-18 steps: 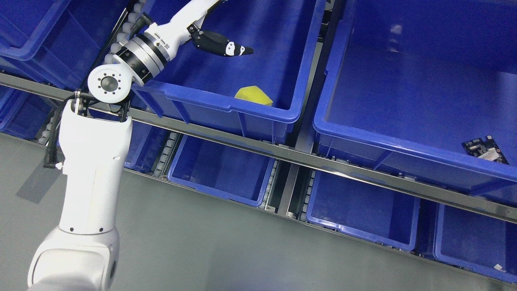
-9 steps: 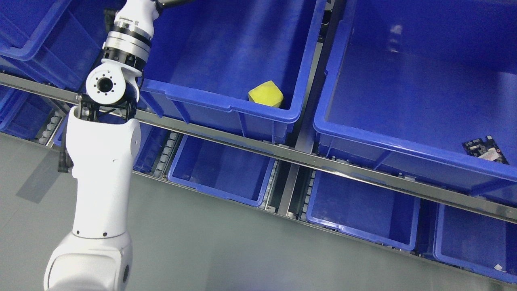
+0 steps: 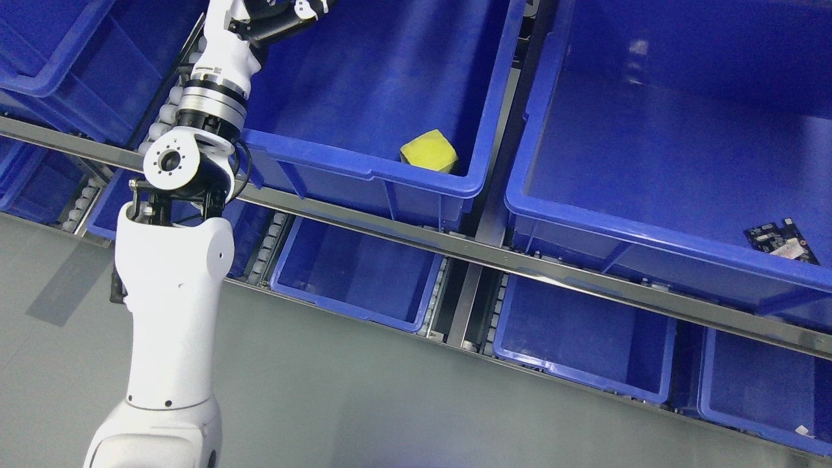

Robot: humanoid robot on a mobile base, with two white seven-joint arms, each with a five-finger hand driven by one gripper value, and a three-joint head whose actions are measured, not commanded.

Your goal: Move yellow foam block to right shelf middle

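Note:
The yellow foam block [image 3: 429,151] lies in the near right corner of the middle blue bin [image 3: 364,170], against its front wall. My left arm rises from the lower left, past the bin's left corner. Its hand [image 3: 286,14] sits at the top edge of the head view, mostly cut off, over the bin's far left part and well away from the block. Nothing shows in the hand. My right arm is out of the picture.
A large blue bin [image 3: 650,224] to the right holds a small circuit board [image 3: 780,240] in its near right corner. A metal shelf rail [image 3: 468,250] runs below both bins. Smaller blue bins [image 3: 354,276] sit on the shelf underneath, with grey floor at the lower left.
The left hand has pulled up and to the left, from above the block to the top edge. The block has shifted a little to the right into the corner.

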